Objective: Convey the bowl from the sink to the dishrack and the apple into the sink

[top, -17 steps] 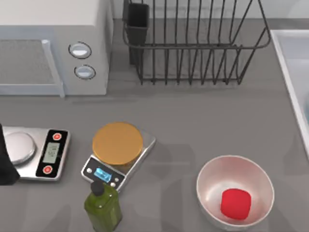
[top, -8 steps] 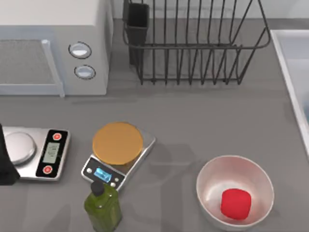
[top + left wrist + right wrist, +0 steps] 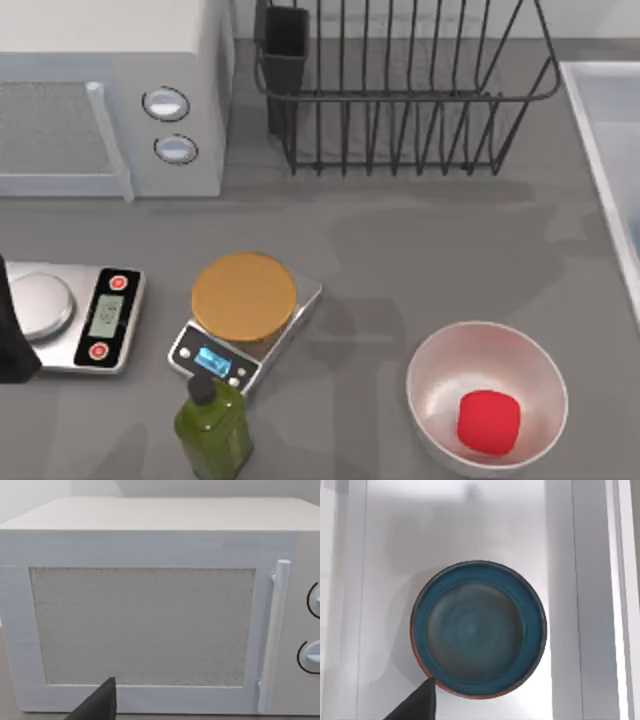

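Top view: the apple (image 3: 488, 421) sits inside the white bowl (image 3: 487, 397) near the table's right front, well apart from the sink (image 3: 603, 140) at the right edge. The dishrack (image 3: 400, 85) stands empty at the back. The left arm (image 3: 12, 335) rests parked at the left edge beside a scale (image 3: 75, 315).

Left wrist view: a dark fingertip (image 3: 97, 702) faces the microwave (image 3: 150, 605); whether that grip is released I cannot tell.

Right wrist view: the bowl (image 3: 478, 628) lies in the sink directly below the camera, one fingertip (image 3: 417, 702) at its rim. Grip state: cannot tell. The bowl pickup seems in hand; next, descend and clamp the rim.
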`<action>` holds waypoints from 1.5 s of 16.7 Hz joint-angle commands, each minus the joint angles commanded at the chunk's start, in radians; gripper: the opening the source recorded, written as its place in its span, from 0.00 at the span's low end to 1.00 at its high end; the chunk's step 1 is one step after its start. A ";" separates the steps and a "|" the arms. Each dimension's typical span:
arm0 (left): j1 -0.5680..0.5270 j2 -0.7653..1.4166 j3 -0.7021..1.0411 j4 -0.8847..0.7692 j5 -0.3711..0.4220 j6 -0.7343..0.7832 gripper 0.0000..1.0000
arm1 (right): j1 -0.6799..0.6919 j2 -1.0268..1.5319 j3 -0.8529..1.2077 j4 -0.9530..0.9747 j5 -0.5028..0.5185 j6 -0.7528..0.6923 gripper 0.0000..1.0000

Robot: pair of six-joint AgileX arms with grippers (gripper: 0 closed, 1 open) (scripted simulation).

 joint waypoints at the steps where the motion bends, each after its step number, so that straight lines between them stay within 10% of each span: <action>1: 0.000 0.000 0.000 0.000 0.000 0.000 1.00 | -0.015 0.097 0.087 -0.049 -0.002 -0.012 1.00; 11: 0.000 0.000 0.000 0.000 0.000 0.000 1.00 | -0.115 0.740 0.663 -0.382 -0.018 -0.085 1.00; 25: 0.000 0.000 0.000 0.000 0.000 0.000 1.00 | -0.113 0.849 0.602 -0.226 -0.017 -0.081 1.00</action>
